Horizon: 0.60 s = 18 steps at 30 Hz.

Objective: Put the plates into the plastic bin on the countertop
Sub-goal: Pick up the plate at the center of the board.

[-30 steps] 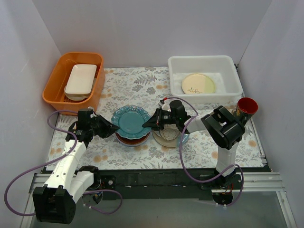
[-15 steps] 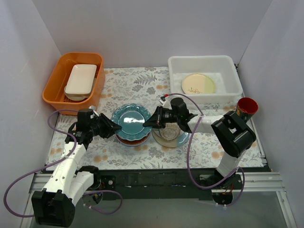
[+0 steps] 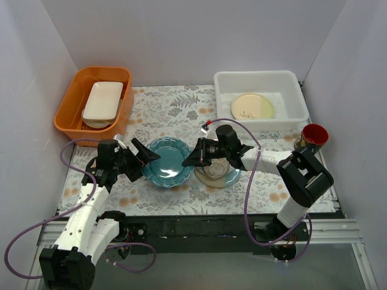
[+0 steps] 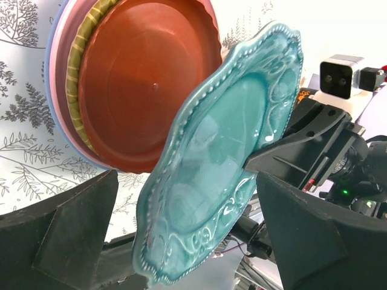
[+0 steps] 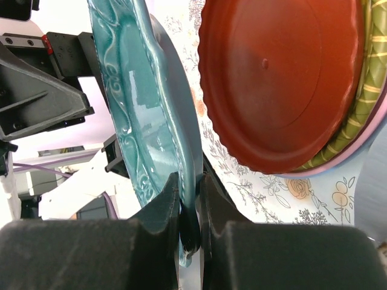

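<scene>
The teal scalloped plate (image 3: pixel 164 162) hangs tilted over the stack of plates on the countertop (image 3: pixel 175 109). My right gripper (image 3: pixel 193 158) is shut on its right rim; in the right wrist view the fingers (image 5: pixel 163 211) pinch the teal plate (image 5: pixel 136 103). My left gripper (image 3: pixel 143 162) stands open with the plate's left rim between its spread fingers, touching neither. The left wrist view shows the teal plate (image 4: pixel 224 163) in front of the red-brown plate (image 4: pixel 145 78) that tops the stack. The plastic bin (image 3: pixel 290 109) at the back right holds a cream plate (image 3: pixel 252 106).
A speckled plate on a light blue one (image 3: pixel 216 172) lies under the right arm. An orange tub (image 3: pixel 72 109) with a white rectangular dish (image 3: pixel 103 99) stands at the back left. A red cup (image 3: pixel 314 134) stands near the bin's front right corner.
My left gripper has opened and let go of the teal plate's left rim. The right gripper still holds the plate, which has shifted slightly towards the near edge.
</scene>
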Each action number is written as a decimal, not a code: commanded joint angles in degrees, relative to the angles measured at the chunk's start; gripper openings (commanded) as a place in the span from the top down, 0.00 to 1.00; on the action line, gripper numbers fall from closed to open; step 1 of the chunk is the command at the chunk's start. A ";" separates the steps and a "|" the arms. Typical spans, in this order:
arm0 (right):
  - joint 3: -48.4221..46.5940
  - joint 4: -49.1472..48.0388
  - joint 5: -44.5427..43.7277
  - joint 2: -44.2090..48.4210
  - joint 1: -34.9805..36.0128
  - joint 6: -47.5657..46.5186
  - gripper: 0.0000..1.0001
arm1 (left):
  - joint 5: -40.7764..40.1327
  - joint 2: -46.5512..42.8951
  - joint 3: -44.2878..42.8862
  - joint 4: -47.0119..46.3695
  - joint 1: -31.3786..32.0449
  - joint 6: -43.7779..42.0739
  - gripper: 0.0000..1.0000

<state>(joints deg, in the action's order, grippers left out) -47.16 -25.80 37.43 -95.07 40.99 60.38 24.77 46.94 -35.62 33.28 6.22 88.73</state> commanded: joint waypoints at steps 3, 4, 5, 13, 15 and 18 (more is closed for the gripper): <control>-2.77 -4.09 1.95 6.12 -0.12 -1.49 0.99 | -1.48 -1.50 -2.79 2.75 0.20 -1.36 0.02; -2.77 -3.47 1.77 6.47 -0.12 -1.93 0.99 | -2.01 -1.50 -3.40 3.98 0.20 -1.80 0.02; -3.03 -2.42 1.51 6.56 -0.12 -2.63 0.99 | -2.27 -1.59 -3.49 4.34 0.20 -1.89 0.02; -6.54 7.85 -0.86 8.32 -0.56 -8.78 0.99 | -5.17 -2.21 -4.89 6.00 0.20 -1.89 0.02; -7.33 9.80 -1.13 8.41 -1.09 -9.93 0.99 | -5.96 -2.20 -5.60 6.71 0.20 -2.42 0.02; -7.16 10.60 -0.78 9.19 -2.41 -10.46 0.99 | -7.11 -2.03 -7.44 7.58 0.20 -3.03 0.02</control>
<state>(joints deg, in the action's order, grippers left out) -49.78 -11.70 34.22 -91.39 40.34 51.40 20.05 45.17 -39.13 38.81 6.22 87.18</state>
